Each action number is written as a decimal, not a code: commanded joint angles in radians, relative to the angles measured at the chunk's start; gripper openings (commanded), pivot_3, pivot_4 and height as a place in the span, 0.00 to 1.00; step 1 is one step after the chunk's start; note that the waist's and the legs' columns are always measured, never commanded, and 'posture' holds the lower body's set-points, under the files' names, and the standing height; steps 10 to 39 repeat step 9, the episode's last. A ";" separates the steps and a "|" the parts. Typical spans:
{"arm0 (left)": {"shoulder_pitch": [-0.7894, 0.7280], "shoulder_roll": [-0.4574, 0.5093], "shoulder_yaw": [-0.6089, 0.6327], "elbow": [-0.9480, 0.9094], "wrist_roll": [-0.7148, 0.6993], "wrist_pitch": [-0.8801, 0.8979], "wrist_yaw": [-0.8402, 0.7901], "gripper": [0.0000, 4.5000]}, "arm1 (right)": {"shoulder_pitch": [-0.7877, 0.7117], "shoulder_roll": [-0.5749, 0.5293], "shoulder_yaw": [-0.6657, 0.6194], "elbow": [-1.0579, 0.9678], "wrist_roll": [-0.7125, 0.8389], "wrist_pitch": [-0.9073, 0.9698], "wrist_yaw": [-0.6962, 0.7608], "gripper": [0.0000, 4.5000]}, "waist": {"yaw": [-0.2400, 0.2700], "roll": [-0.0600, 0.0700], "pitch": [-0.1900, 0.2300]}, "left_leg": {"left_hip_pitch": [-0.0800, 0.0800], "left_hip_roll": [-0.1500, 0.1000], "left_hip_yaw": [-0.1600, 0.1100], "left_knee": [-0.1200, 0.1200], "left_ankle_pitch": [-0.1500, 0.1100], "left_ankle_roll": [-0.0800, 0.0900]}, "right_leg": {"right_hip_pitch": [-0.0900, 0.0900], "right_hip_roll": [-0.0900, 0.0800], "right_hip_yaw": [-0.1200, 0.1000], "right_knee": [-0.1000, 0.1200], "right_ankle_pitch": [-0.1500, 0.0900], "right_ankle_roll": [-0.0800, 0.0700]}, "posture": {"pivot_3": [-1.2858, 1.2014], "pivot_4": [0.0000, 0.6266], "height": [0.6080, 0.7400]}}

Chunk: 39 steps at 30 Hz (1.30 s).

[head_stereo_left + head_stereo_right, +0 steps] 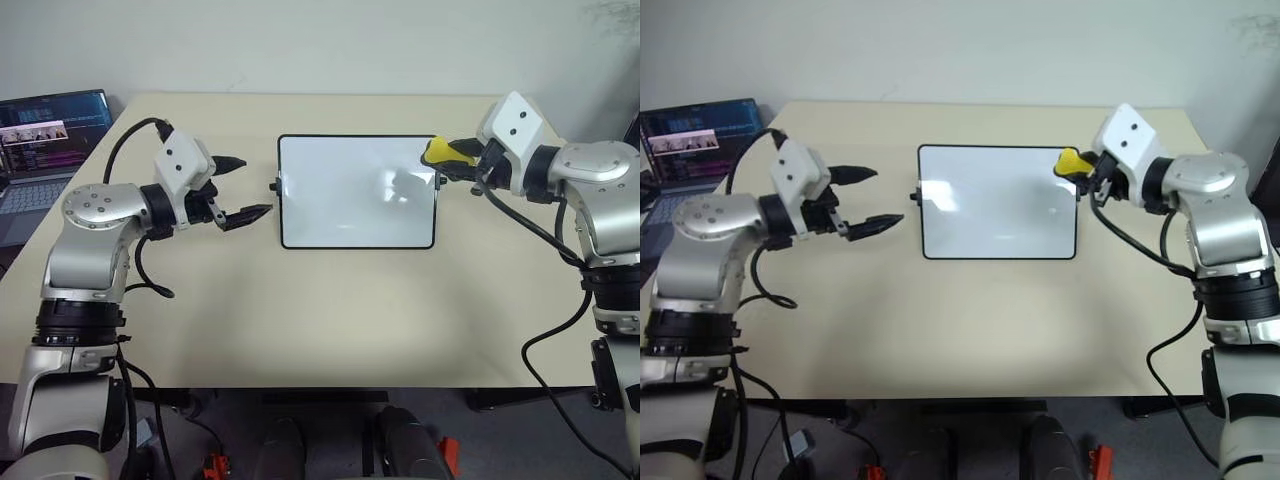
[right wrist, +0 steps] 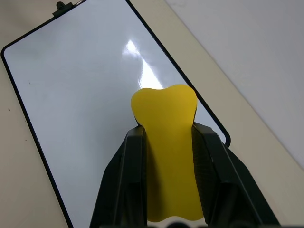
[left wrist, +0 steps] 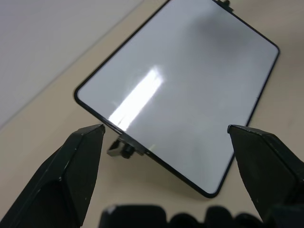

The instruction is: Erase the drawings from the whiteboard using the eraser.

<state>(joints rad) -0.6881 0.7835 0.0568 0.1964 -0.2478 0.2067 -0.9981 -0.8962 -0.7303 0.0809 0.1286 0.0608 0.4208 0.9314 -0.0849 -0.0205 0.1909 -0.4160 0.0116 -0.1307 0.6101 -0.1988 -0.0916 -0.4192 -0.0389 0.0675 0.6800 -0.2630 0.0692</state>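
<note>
We hold the eraser (image 2: 166,156) clamped in our right gripper (image 1: 452,158) above the far right corner of the whiteboard (image 1: 350,215), which looks clean; our left gripper (image 1: 238,190) gapes wide beside its left edge, so any careless nudge could slide the unsteadied board

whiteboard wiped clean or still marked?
Clean: the whiteboard shows only glare, no drawings visible. The right gripper holds the eraser over its corner.

I see a beige table (image 1: 330,320) against a plain pale wall (image 1: 320,40). An open laptop (image 1: 45,140) sits at ten o'clock. Dark floor (image 1: 330,430) lies below the near edge.
</note>
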 commanded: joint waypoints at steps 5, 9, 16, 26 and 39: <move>-0.011 0.031 0.033 -0.009 0.000 -0.043 -0.007 1.00 | -0.003 -0.038 -0.059 0.040 0.013 -0.054 -0.018 0.21 | 0.001 0.000 0.000 | 0.000 0.000 0.000 0.000 0.000 0.000 | 0.000 0.000 0.000 0.000 0.000 0.000 | 0.52 0.24 1.00; 0.013 0.044 0.047 -0.037 -0.011 -0.020 -0.004 1.00 | 0.008 -0.040 -0.065 0.028 0.013 -0.039 -0.034 0.21 | 0.000 0.000 0.000 | 0.000 0.000 0.000 0.000 0.000 0.000 | 0.000 0.000 0.000 0.000 0.000 0.000 | 0.52 0.24 1.00; 0.013 0.044 0.047 -0.037 -0.011 -0.020 -0.004 1.00 | 0.008 -0.040 -0.065 0.028 0.013 -0.039 -0.034 0.21 | 0.000 0.000 0.000 | 0.000 0.000 0.000 0.000 0.000 0.000 | 0.000 0.000 0.000 0.000 0.000 0.000 | 0.52 0.24 1.00; 0.013 0.044 0.047 -0.037 -0.011 -0.020 -0.004 1.00 | 0.008 -0.040 -0.065 0.028 0.013 -0.039 -0.034 0.21 | 0.000 0.000 0.000 | 0.000 0.000 0.000 0.000 0.000 0.000 | 0.000 0.000 0.000 0.000 0.000 0.000 | 0.52 0.24 1.00; 0.013 0.044 0.047 -0.037 -0.011 -0.020 -0.004 1.00 | 0.008 -0.040 -0.065 0.028 0.013 -0.039 -0.034 0.21 | 0.000 0.000 0.000 | 0.000 0.000 0.000 0.000 0.000 0.000 | 0.000 0.000 0.000 0.000 0.000 0.000 | 0.52 0.24 1.00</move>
